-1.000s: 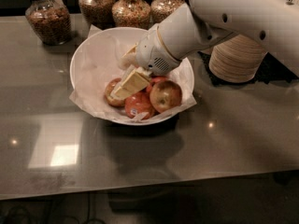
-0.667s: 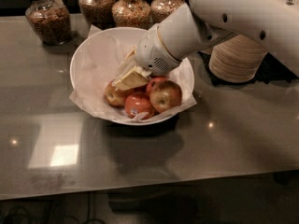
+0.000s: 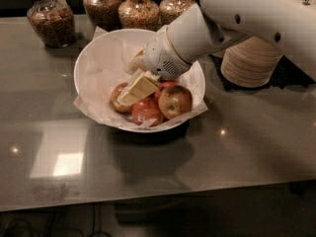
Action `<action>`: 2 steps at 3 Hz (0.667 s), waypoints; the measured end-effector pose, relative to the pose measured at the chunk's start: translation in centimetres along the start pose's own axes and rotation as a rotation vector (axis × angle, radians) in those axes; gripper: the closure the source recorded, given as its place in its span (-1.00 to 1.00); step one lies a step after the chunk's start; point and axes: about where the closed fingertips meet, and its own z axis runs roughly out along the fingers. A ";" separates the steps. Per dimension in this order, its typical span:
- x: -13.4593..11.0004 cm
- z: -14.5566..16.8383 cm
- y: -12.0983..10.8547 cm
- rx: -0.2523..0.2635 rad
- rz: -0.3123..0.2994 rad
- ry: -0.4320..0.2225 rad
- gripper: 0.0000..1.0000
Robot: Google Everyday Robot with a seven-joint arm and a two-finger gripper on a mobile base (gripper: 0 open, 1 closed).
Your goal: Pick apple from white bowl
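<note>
At the same height as in the frame 0.7 s ago, the gripper [image 3: 125, 83] hangs inside the white bowl [image 3: 88, 58] at centre frame, while the fruit lies where it lay. We see its two cream fingers spread, with crinkled liner paper showing between them and nothing pinched. The upper finger [image 3: 138, 60] points left. The lower finger [image 3: 140, 87] slants down and left, its tip overlapping a reddish-yellow apple [image 3: 118, 98] at the left of the cluster.

The apple [image 3: 176, 101], golden with a red blush and a dimpled stem end turned towards us, rests at the right of the cluster, near the bowl's lower-right wall. It lies to the lower right of the lower finger, outside the gap, and we see no contact between them. Just left of it, touching it, sits a red apple [image 3: 146, 111] bearing a small sticker, directly below the lower finger in the frame.

The white arm [image 3: 237, 19] enters from the upper right. The bowl stands on a grey glossy table [image 3: 247, 147]. A jar [image 3: 50, 19] of brownish contents stands at the upper left, with three more along the top edge. A stack of paper bowls [image 3: 249, 60] stands to the right of the white bowl, partly behind the arm.
</note>
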 end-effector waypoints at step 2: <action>0.0 0.0 0.0 0.000 0.000 0.000 0.11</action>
